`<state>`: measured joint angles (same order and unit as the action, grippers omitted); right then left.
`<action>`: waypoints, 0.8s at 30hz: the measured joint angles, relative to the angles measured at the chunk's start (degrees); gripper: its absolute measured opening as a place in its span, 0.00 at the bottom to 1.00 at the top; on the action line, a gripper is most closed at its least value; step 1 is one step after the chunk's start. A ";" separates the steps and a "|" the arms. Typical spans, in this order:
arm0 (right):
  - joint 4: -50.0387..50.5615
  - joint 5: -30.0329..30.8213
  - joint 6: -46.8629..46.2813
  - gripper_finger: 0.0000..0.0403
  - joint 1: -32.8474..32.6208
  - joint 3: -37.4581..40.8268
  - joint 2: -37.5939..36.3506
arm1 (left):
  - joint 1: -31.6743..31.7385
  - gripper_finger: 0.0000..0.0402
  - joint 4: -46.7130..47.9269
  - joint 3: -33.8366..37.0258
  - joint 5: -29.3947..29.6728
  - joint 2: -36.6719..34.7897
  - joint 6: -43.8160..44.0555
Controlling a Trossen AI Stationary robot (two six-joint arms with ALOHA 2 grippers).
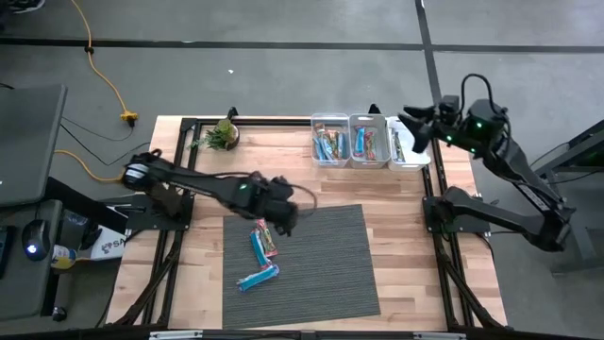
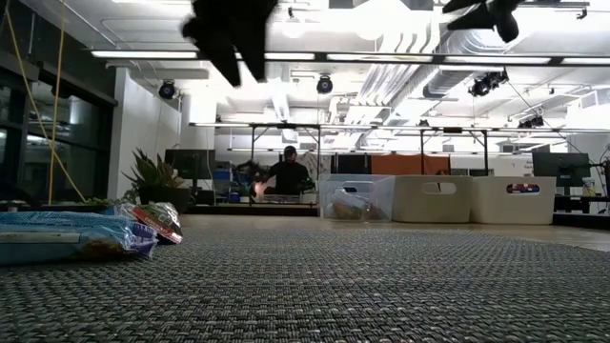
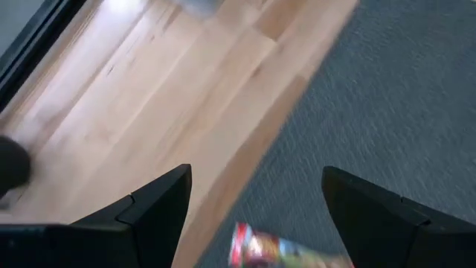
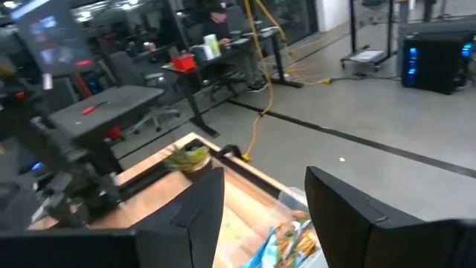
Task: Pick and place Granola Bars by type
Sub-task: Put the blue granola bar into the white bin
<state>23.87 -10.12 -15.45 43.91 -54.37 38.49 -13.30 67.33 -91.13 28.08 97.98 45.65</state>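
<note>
Three granola bars [image 1: 261, 253] lie flat on the mat [image 1: 330, 274].

The left claw [image 3: 253, 216] has its two dark fingers [image 3: 152, 205] spread wide apart and empty. Under it are the wooden desk [image 3: 171, 97] and a grey mat [image 3: 387, 97]. A bar [image 3: 260, 247] with a red wrapper lies on the mat edge between the fingers.

No text could be read with certainty. A white sheet [image 1: 106, 244] at the worktop's left edge carried dark letters, too small to make out. The wrappers of the bars [image 1: 263, 241] on the mat bore print that was blurred; the bins' [image 2: 434, 198] fronts showed no legible label.
</note>
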 joint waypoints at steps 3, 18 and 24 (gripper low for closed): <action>1.95 0.07 -0.08 0.43 -1.92 0.00 -1.84 | -4.47 0.74 3.59 0.00 -0.51 -2.87 3.61; 3.31 -5.50 -0.11 0.43 -11.93 0.00 -5.40 | -31.55 0.74 11.00 1.70 -3.57 -6.00 35.51; 3.31 -6.79 0.03 0.43 -16.45 0.00 -7.05 | -33.31 0.74 -0.66 7.97 -11.87 -5.89 35.91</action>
<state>27.18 -16.91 -15.42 27.46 -54.37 31.44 -46.61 66.67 -83.16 16.21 92.09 81.55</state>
